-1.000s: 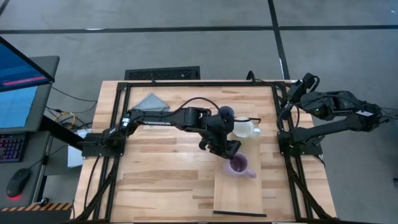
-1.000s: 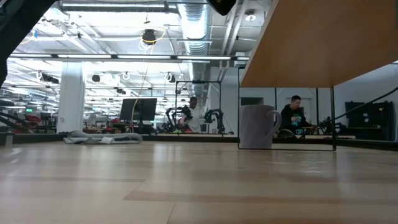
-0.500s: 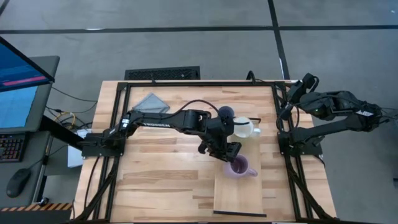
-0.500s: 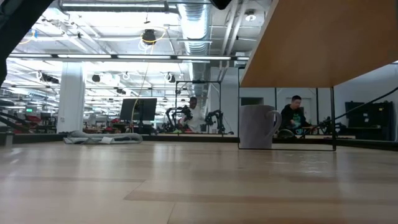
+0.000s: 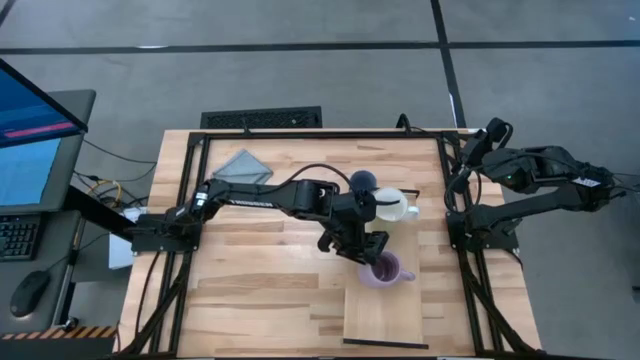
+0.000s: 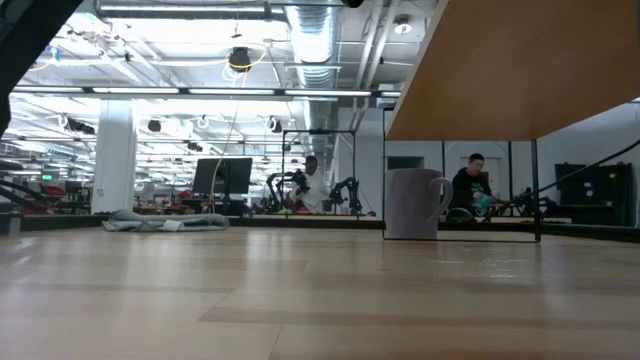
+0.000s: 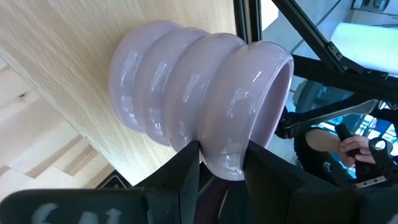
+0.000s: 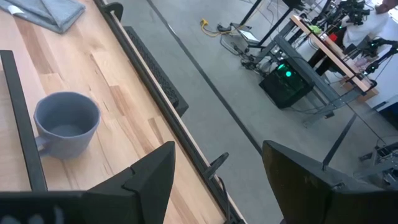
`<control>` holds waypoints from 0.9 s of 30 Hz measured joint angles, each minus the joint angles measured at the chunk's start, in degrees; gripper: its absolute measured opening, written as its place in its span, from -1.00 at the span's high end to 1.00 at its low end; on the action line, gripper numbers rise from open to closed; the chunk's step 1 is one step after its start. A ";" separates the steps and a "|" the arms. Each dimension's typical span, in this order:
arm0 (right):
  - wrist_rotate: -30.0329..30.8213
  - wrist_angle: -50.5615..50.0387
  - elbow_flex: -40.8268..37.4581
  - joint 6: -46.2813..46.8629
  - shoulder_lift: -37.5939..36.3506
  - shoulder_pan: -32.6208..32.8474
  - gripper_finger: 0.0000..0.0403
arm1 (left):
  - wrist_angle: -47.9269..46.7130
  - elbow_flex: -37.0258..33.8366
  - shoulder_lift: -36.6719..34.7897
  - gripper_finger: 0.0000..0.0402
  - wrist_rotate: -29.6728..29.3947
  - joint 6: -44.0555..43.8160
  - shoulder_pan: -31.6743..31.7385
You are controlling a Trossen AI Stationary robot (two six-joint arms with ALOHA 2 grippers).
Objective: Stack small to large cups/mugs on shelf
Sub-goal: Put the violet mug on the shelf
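- The left end effector [image 5: 374,251] clamps the rim of the ribbed pale lavender ceramic mug [image 5: 384,270], one finger [image 7: 188,176] inside and one outside.
- That mug sits on the long pale wooden shelf plank [image 5: 385,312], near the middle of its length.
- The cream-white ceramic mug [image 5: 393,206] stands on the plank's 12 o'clock end, and the slate blue ceramic mug [image 5: 363,182] stands on the slatted wooden surface [image 5: 250,290], at 12 o'clock from the plank.
- The right end effector [image 8: 217,171] waits off the surface's 3 o'clock edge, fingers spread wide and empty.

Lavender and white mugs on shelf [image 5: 383,310]; blue mug [image 5: 378,196] behind on table [image 5: 260,280].
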 joint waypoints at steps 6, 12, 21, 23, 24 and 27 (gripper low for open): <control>0.02 -0.07 0.00 -0.04 0.00 0.00 -0.32 | 0.04 0.00 0.00 0.46 -0.15 -0.56 -0.15; 0.04 -0.66 0.00 -0.02 0.00 -0.02 -0.32 | 0.03 0.00 0.00 0.46 -0.20 -2.15 -0.62; 0.07 -0.67 0.00 -0.02 0.00 0.00 -0.32 | 0.48 0.00 0.00 0.46 -0.92 -2.16 -0.72; 0.07 -0.68 0.00 0.00 0.00 0.00 -0.32 | 0.50 0.00 0.00 0.46 -1.08 -1.97 -0.74; 0.07 -0.68 0.00 0.00 0.00 0.00 -0.32 | 0.63 0.00 0.00 0.46 -1.27 -1.95 -0.76; 0.07 -0.68 0.00 0.00 0.00 0.00 -0.32 | 0.92 0.00 0.00 0.46 -1.39 -1.51 -0.75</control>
